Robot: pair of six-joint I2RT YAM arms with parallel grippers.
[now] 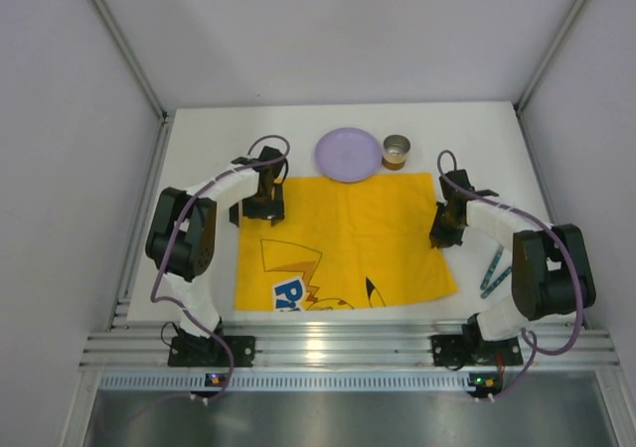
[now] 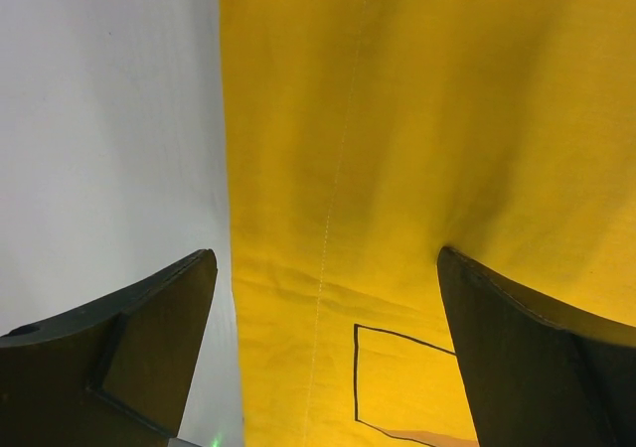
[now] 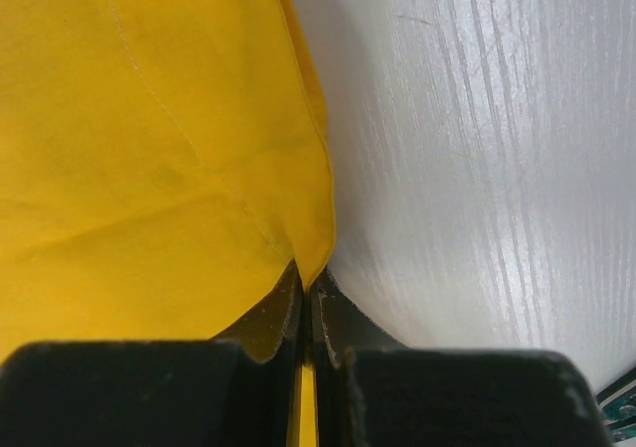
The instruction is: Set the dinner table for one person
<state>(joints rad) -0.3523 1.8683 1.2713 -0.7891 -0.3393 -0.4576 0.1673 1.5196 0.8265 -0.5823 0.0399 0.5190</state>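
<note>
Rail: aluminium rail (image 1: 338, 348) is running along the near edge, with both arm bases sitting on it.
Left gripper: left gripper (image 1: 263, 207) is hanging low over the mat's left edge with its jaws spread wide, gripping nothing. In the wrist view one finger (image 2: 149, 348) is hovering over white tabletop and the other over yellow cloth.
Table: table (image 1: 199, 159) is lying flat under everything, filling the floor of the enclosure. It looks rigid, heavy and fixed, so it is not for lifting. The surface is reading smooth and matte, so cloth is likely sliding easily on it.
Mat: yellow printed mat (image 1: 343, 238) is lying spread at table centre, faintly creased. It looks soft, light and floppy, and is best taken at the stitched hem near a corner.
Plate: lilac plate (image 1: 349, 154) is sitting at the mat's far edge; touching or just clear, cannot tell.
Can: small can (image 1: 396, 151) is standing upright just right of the plate.
Right gripper: right gripper (image 1: 444, 230) is pinching the mat's right hem, with its fingers (image 3: 273, 318) pressed together on the cloth edge.
Cutlery: teal cutlery (image 1: 494, 271) is lying on bare table right of the mat; the type is too small to tell.
</note>
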